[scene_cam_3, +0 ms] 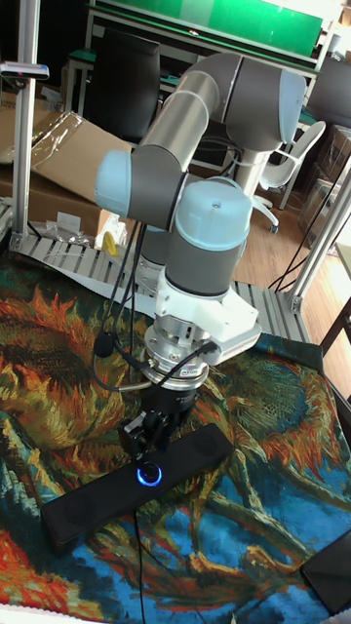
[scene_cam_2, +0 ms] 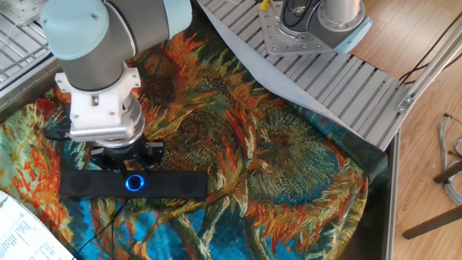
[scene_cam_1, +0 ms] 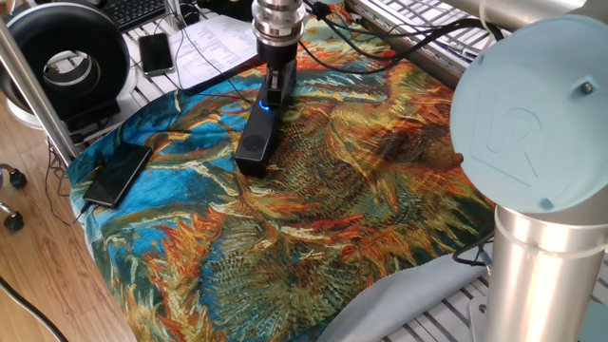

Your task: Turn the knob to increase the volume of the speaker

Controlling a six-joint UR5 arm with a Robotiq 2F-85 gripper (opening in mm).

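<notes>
The speaker is a slim black bar lying on the sunflower cloth. Its knob glows blue and is uncovered in two of the three views. My gripper hangs just above and slightly behind the knob, not touching it. Its fingers point down with a small gap between them and nothing held.
A flat black phone lies on the cloth's left edge. A big round black-and-white device, a second phone and papers sit beyond the cloth. Cables trail behind the gripper. The arm's base stands on slatted metal.
</notes>
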